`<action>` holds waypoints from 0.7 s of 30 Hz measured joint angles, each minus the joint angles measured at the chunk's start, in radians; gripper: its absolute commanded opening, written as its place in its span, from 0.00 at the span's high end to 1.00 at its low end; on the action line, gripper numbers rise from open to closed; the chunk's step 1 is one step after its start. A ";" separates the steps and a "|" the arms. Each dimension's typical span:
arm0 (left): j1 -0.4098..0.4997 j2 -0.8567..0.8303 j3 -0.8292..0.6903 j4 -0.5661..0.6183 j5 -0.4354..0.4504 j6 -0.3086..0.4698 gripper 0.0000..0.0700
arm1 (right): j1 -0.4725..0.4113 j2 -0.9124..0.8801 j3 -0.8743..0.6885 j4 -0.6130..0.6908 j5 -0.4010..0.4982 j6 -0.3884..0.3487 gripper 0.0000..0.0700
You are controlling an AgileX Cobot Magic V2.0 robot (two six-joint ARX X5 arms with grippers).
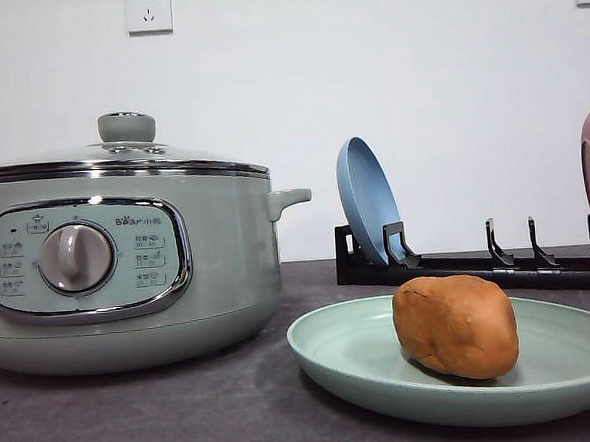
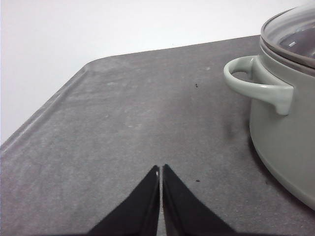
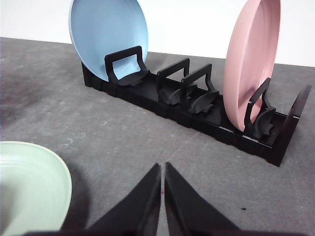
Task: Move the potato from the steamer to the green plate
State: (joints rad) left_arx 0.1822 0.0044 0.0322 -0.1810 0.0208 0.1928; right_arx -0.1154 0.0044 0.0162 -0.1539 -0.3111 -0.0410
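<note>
- The left pincer [image 2: 161,172] is seen from its wrist camera low over the bare grey surface [image 2: 123,128], its two black fingers brought together with only a hairline gap at the tips and nothing between them.
- The right pincer [image 3: 162,169] is likewise closed to a thin slit, empty, and held above the surface with its tips pointing toward the black dish rack [image 3: 197,110].
- The potato [image 1: 456,326] lies on the green plate [image 1: 343,353], near the plate's middle, resting on its long side and touching the plate's floor.
- The steamer [image 1: 127,261] stands to the left of the green plate, close beside it but apart, with its glass lid [image 1: 121,156] on.
- What lies inside the steamer cannot be made out through the lid.
- The steamer's left edge is cut off in the front view; in the left wrist view just one side handle [image 2: 256,86] and part of the wall and lid show.
- The green plate's right rim runs out of the front view, and the right wrist view catches only an arc of it [image 3: 29,187].
- A blue plate [image 3: 108,37] stands on edge at one end of the rack and a pink plate [image 3: 251,64] at the other, the slots between them unfilled.
- The pink plate is mostly cut off at the right edge of the front view.
- The surface is dark grey and matte with a few small dark specks; behind it is a plain white wall [image 1: 417,93] bearing a white socket [image 1: 149,9].
</note>
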 measured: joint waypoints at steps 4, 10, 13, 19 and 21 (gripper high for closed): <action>0.000 0.000 0.000 0.000 0.000 0.000 1.00 | 0.000 0.000 0.000 0.000 0.000 0.003 1.00; 0.000 0.000 0.000 0.000 0.000 0.000 1.00 | 0.000 0.000 0.000 0.000 0.000 0.004 1.00; 0.000 0.000 0.000 0.000 0.000 0.000 1.00 | 0.000 0.000 0.000 0.000 0.000 0.004 1.00; 0.000 0.000 0.000 0.000 0.000 0.000 1.00 | 0.000 0.000 0.000 0.000 0.000 0.004 1.00; 0.000 0.000 0.000 0.000 0.000 0.000 1.00 | 0.000 0.000 0.000 0.000 0.000 0.004 1.00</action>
State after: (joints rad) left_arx 0.1822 0.0044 0.0322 -0.1810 0.0208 0.1928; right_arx -0.1154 0.0044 0.0162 -0.1536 -0.3111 -0.0372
